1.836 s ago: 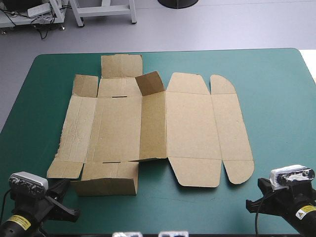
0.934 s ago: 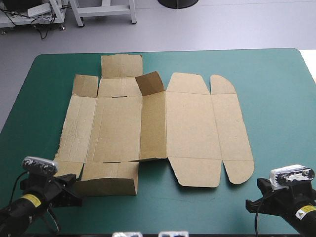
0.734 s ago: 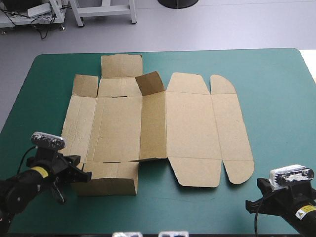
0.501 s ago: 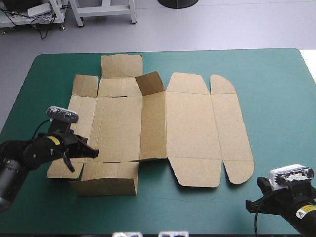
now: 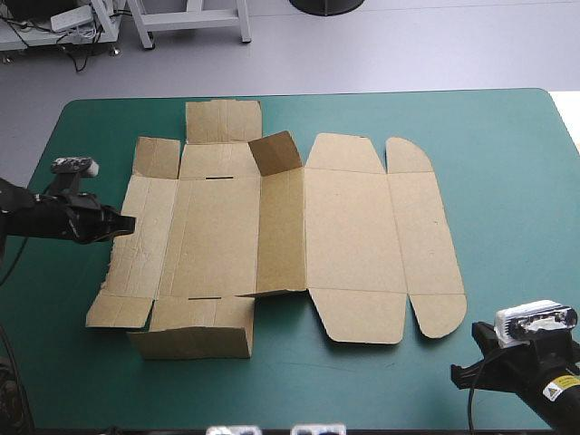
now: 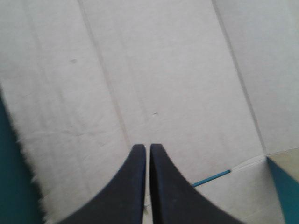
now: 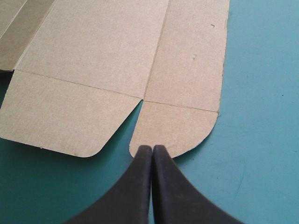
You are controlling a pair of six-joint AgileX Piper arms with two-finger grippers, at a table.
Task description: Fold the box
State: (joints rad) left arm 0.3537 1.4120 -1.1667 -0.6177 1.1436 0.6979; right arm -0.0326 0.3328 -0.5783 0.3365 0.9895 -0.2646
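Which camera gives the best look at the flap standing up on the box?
The high view: the raised flap shows whole at the far side of the box. The wrist views miss it: the left shows only flat panels, the right only rounded near flaps.

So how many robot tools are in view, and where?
2. The left tool is shut over the box's left edge; the right tool is shut near the table's near-right corner.
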